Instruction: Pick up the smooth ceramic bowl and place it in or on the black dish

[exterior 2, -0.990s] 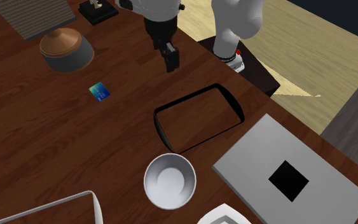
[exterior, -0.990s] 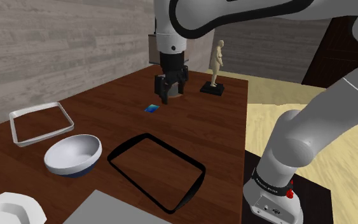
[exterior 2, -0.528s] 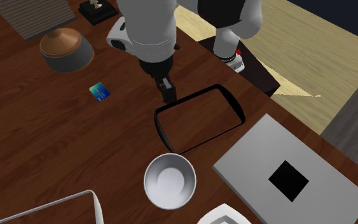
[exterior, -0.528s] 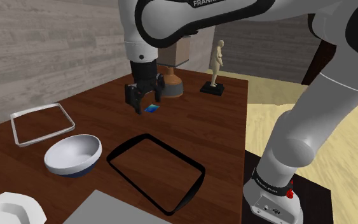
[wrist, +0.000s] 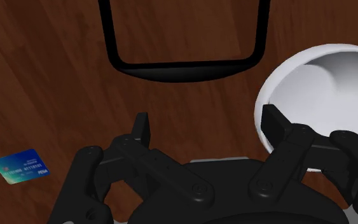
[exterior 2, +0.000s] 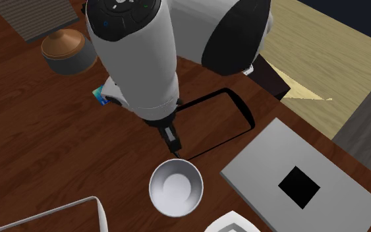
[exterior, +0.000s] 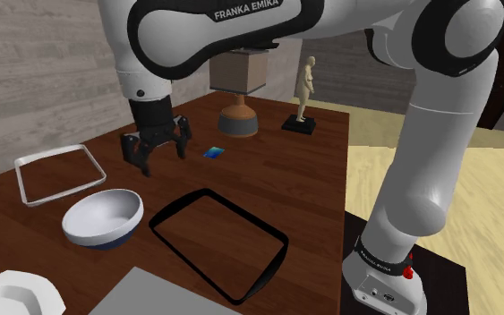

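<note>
Step in hand: approach to the bowl, nothing grasped yet. Jaws spread wide and empty, hanging above the table (exterior: 303, 179), left of centre in the shoulder view. In the second exterior view they sit just above the bowl's upper rim.

Bowl (exterior: 103, 217) is white and upright on the table, lower left in the shoulder view and bottom centre in the second exterior view (exterior 2: 176, 187). In the wrist view (wrist: 327, 95) it lies just off one side of the jaws, not between them.

Black dish (exterior: 154, 224) is just beside the bowl, apart from it, lower middle of the shoulder view.

Next, as I read it: shift sideways until the jaws straddle the bowl's wall, one inside and one outside. Then descend, close, lift, and make the short hop to the dish. Blue card (exterior: 214, 152) is clear of the path.
</note>
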You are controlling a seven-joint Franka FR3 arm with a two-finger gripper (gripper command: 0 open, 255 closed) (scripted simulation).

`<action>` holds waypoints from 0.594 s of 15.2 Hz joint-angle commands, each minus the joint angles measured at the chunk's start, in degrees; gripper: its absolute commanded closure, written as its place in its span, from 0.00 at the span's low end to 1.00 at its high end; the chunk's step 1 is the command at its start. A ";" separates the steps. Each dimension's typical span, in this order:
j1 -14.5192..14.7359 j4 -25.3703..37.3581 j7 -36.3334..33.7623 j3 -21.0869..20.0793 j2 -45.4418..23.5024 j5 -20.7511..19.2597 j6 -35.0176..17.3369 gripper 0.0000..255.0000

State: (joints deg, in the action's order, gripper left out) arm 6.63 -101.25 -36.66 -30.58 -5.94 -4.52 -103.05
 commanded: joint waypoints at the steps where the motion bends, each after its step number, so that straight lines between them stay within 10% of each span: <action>1: 1.62 4.39 -2.70 -0.76 -4.72 -2.05 0.34 0.00; 5: 5.77 14.60 -6.67 -1.02 -14.14 -6.10 2.34 0.00; 9: 5.56 11.61 -6.82 -0.81 -14.22 -6.22 -0.70 0.00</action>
State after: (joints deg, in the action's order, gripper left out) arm 12.24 -89.28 -43.49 -31.48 -19.92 -10.61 -103.15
